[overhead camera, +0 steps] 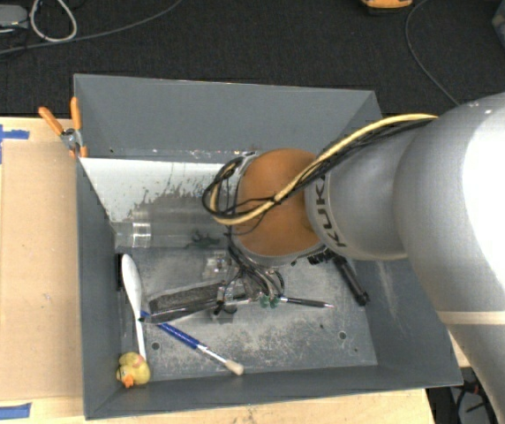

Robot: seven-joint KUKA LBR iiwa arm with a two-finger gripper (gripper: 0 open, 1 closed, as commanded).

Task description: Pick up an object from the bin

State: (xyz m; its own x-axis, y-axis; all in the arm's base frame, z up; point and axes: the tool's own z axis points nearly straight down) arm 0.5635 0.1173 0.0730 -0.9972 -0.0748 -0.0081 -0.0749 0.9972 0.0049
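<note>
My gripper point(235, 288) hangs low near the middle of the bin, beneath the orange wrist cover. It is right over the right end of a dark, flat, file-like bar point(180, 301) that lies slanted on the floor. A thin dark stick with a green end point(300, 302) lies just right of the gripper. In front of it lies a blue and white pen point(196, 345). Whether anything is held is hidden.
A clear plastic tube point(158, 228) lies at the back left. A long white spoon-like thing point(131, 291) runs along the left wall, with a yellow rubber duck point(132, 370) in the front left corner. A black marker point(352, 282) lies at the right, beside the arm.
</note>
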